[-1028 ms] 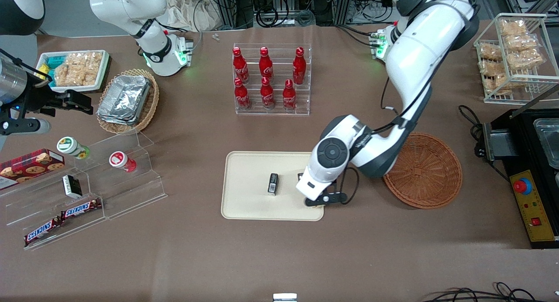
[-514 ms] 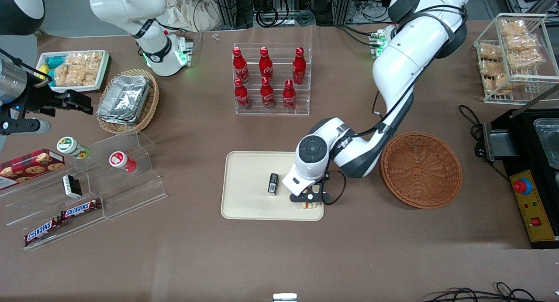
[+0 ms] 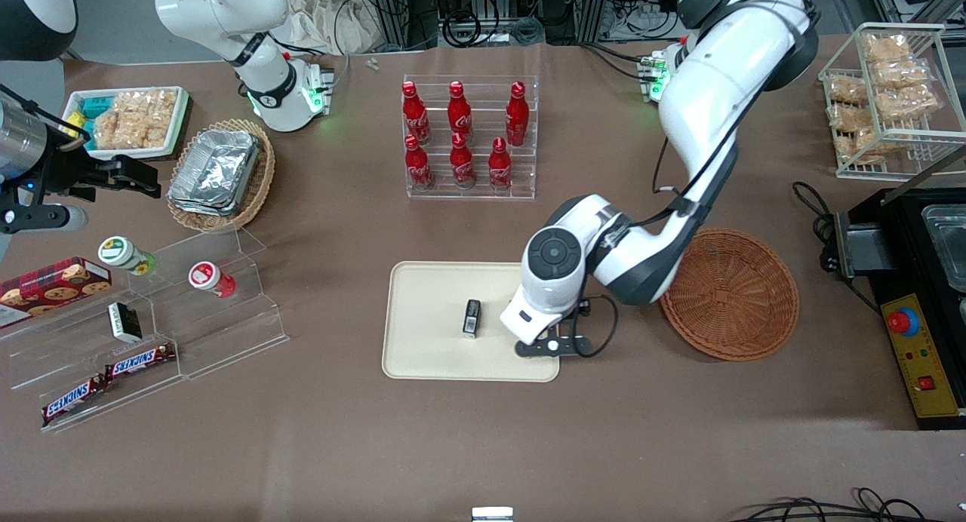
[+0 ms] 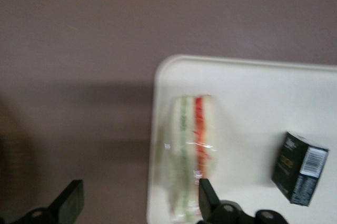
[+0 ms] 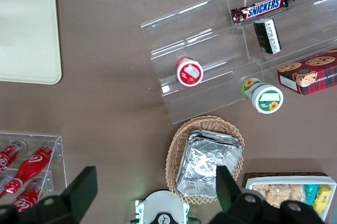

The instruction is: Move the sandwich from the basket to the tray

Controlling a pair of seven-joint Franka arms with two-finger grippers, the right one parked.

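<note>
The triangular wedge of pale white bread with a green and a red-orange filling stripe, the sandwich, lies wrapped in clear film on the flat cream-beige rectangular tray, close against the tray's rim at the end toward the working arm. In the front view the arm's wrist covers it completely.

The left gripper hangs well above the sandwich with its two black fingers spread wide apart and gripping nothing; one fingertip sits at the wedge's edge over the tray, the other out over the bare brown worktop. From the front, the gripper shows as a black bracket poking out under the white wrist, over the tray's corner nearest the camera.

A small black box with a white barcode label stands on the same tray, near the sandwich but apart from it (the wrist view shows a clear strip of tray between them).

The round, shallow, reddish-brown woven wicker basket sits on the worktop beside the tray, toward the working arm's end, partly covered by the arm's elbow; what shows of its inside holds nothing.

Farther from the camera than the tray, a clear acrylic rack holds six red bottles.
</note>
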